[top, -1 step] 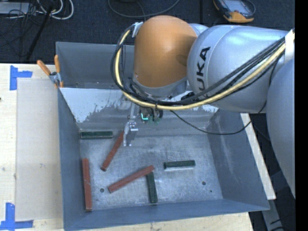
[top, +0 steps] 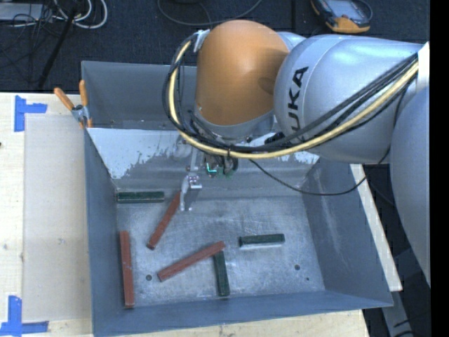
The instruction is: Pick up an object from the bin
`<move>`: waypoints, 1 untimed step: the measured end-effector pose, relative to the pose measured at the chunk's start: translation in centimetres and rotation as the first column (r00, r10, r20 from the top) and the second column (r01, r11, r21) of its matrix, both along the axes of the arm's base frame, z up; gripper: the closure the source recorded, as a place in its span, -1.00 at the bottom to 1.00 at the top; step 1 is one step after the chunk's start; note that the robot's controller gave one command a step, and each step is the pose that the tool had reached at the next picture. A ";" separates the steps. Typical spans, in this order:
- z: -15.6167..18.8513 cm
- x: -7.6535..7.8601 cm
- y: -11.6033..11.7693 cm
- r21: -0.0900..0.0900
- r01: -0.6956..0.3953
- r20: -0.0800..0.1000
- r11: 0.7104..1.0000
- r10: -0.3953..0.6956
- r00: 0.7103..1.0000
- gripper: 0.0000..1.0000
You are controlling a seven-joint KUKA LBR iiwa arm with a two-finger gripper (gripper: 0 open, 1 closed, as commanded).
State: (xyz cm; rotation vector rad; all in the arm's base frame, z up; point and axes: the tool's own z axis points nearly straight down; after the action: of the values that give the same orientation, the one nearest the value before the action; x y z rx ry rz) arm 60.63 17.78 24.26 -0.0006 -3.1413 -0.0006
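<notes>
Just by the top end of a flat reddish-brown bar (top: 161,225) hangs the metal claw (top: 186,201), grip unclear.

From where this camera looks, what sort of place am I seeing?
Probably a robotics lab or test cell: a silver KUKA-branded robot arm reaches into a grey metal bin holding flat red-brown sticks and dark green sticks, with cables trailing on the dark surface behind.
</notes>
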 end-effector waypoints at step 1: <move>-2.7 -5.2 -0.4 0.000 -0.020 0.002 1.000 0.020 1.000 -1.00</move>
State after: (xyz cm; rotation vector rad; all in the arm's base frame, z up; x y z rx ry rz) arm 55.43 17.42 21.56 0.0313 -3.1436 -0.0009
